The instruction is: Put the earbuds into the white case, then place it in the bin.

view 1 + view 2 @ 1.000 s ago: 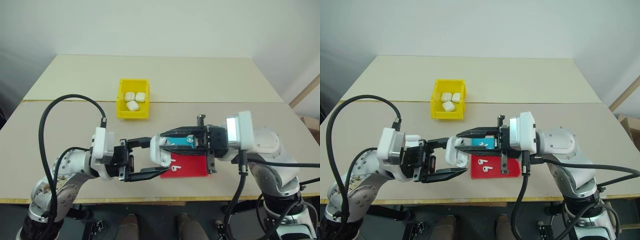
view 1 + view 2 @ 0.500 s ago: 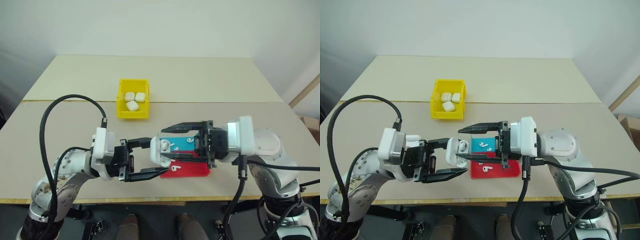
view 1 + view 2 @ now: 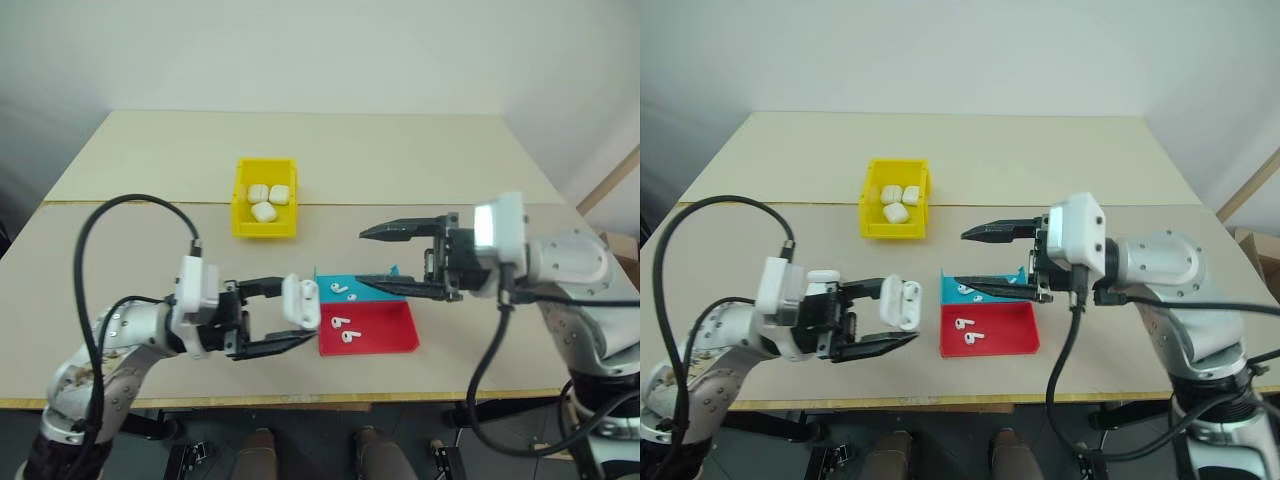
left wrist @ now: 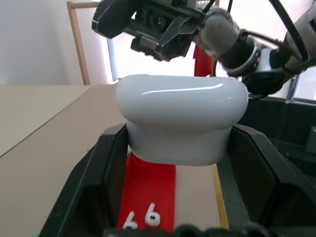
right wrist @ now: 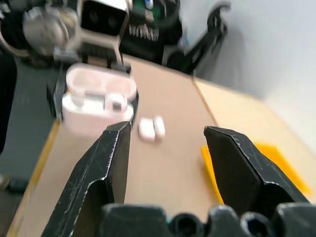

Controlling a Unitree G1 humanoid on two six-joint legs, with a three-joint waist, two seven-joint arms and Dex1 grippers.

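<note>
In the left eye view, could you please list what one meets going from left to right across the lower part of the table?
Left end effector → open white case it holds → red tray with two earbuds → right end effector, fingers apart.

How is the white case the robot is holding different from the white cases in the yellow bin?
The held case has its lid open, with earbuds inside as the right wrist view shows; the bin cases look closed. The held case is up off the table, pinched in the left tool; the bin cases lie loose in the bin. The held one is alone; the bin has three together. All are small, glossy, white and rounded.
</note>
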